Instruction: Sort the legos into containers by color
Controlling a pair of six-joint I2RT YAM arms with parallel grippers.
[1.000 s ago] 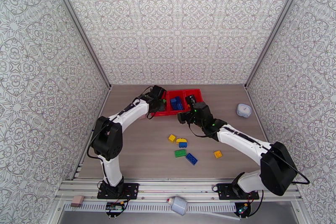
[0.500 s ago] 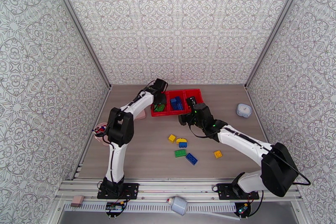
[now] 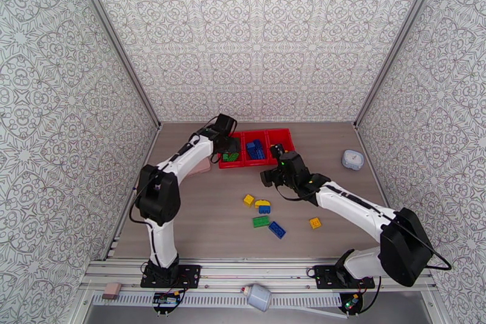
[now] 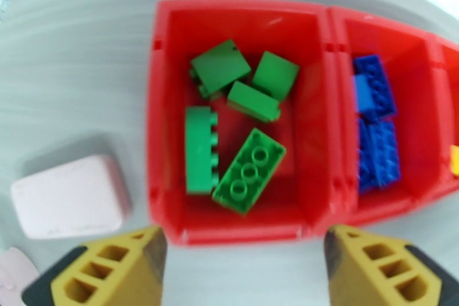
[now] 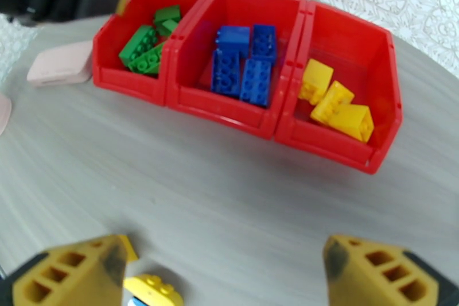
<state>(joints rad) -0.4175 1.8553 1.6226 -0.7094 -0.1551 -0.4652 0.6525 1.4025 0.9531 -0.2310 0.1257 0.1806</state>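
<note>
The containers [image 3: 267,137] are three joined red bins at the back of the table. In the left wrist view the left bin [image 4: 152,129] holds several green legos [image 4: 249,170] and the middle bin holds blue legos [image 4: 376,129]. My left gripper [image 4: 244,270] hangs open over the left bin's near wall, nothing between its fingers; from above the left gripper [image 3: 231,148] is at that bin. My right gripper [image 5: 226,275] is open and empty, a little in front of the bins, whose right bin holds three yellow legos [image 5: 333,100]. The right gripper [image 3: 274,152] points at the bins.
Loose legos lie mid-table: a yellow one [image 3: 248,200], a yellow-on-blue pair [image 3: 263,205], a green one [image 3: 261,221], a blue one [image 3: 277,230] and an orange one [image 3: 314,222]. A pink block [image 4: 69,195] lies left of the bins. A small white box [image 3: 352,159] sits at the right.
My left gripper has opened over the left bin, and the left arm's elbow has swung about. The right arm has drawn back slightly from the bins.
</note>
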